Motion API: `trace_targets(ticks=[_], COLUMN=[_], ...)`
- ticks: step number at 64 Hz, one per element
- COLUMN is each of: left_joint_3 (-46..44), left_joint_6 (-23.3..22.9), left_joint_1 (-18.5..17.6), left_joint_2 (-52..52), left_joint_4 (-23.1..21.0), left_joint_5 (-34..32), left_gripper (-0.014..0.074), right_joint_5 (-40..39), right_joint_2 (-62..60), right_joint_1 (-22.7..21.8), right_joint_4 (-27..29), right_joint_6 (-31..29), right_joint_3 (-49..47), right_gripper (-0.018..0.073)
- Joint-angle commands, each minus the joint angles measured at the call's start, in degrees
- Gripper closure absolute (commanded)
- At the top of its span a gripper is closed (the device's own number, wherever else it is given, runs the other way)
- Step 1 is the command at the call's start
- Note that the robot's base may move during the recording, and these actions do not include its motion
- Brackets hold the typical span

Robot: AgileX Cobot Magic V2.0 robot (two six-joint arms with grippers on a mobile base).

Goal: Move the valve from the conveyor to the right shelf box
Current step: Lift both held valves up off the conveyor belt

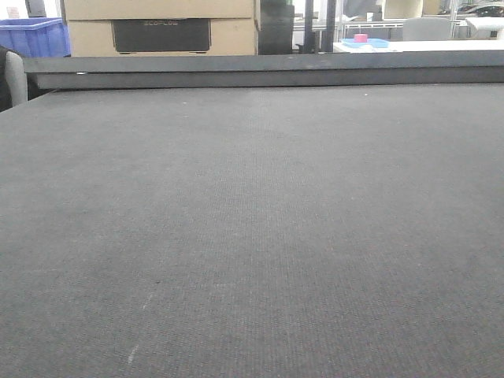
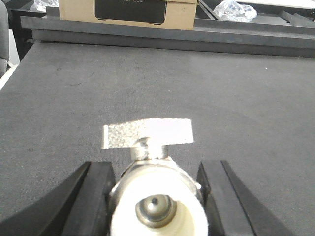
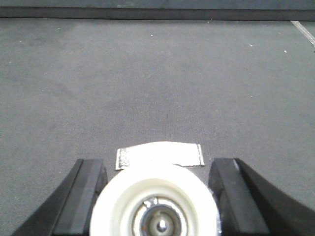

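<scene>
My left gripper (image 2: pixel 155 169) is shut on a valve (image 2: pixel 156 206): a metal body with a white plastic end cap facing the camera and a flat silver handle (image 2: pixel 147 133) pointing away. Its black fingers (image 2: pixel 96 196) press the body from both sides. In the right wrist view, a second valve (image 3: pixel 123 206) with a white ring end and silver handle (image 3: pixel 160 155) sits gripped between the fingers of my right gripper (image 3: pixel 157 169). Under both lies the dark grey woven conveyor (image 1: pixel 252 220). Neither gripper shows in the front view. The right shelf box is out of view.
A dark raised rail (image 1: pixel 260 69) runs along the belt's far edge. Behind it stand a cardboard box with a black panel (image 1: pixel 157 31), a blue crate (image 1: pixel 31 35) and a white table with a pink object (image 1: pixel 361 38). A crumpled plastic bag (image 2: pixel 236 10) lies beyond the rail.
</scene>
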Motion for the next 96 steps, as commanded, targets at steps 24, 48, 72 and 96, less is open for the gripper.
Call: trace_targets(ticks=[24,48,72,96], left_joint_3=[-0.3,-0.3,-0.3,-0.3], left_joint_6=[-0.3,-0.3,-0.3,-0.3], left_joint_1=[-0.3,-0.3,-0.3,-0.3], left_joint_2=[-0.4,-0.4,-0.4,-0.4], left_joint_4=[0.4,0.4,0.4,0.4], left_joint_5=[-3.9,-3.9,-3.9,-3.9], left_gripper=[0.0707,0.0707,0.0707,0.0707], right_joint_5=[-4.6,-4.6,-4.6,-4.6], right_joint_2=[-0.6,-0.6,-0.6,-0.6], right_joint_1=[-0.2,-0.2,-0.2,-0.2], right_joint_4=[-0.2,-0.2,-0.2,-0.2], right_joint_6=[-0.4,-0.4,-0.4,-0.4], right_joint_3=[-0.5,-0.5,-0.5,-0.5], right_gripper=[0.0721,0.0721,0.0721,0.0721])
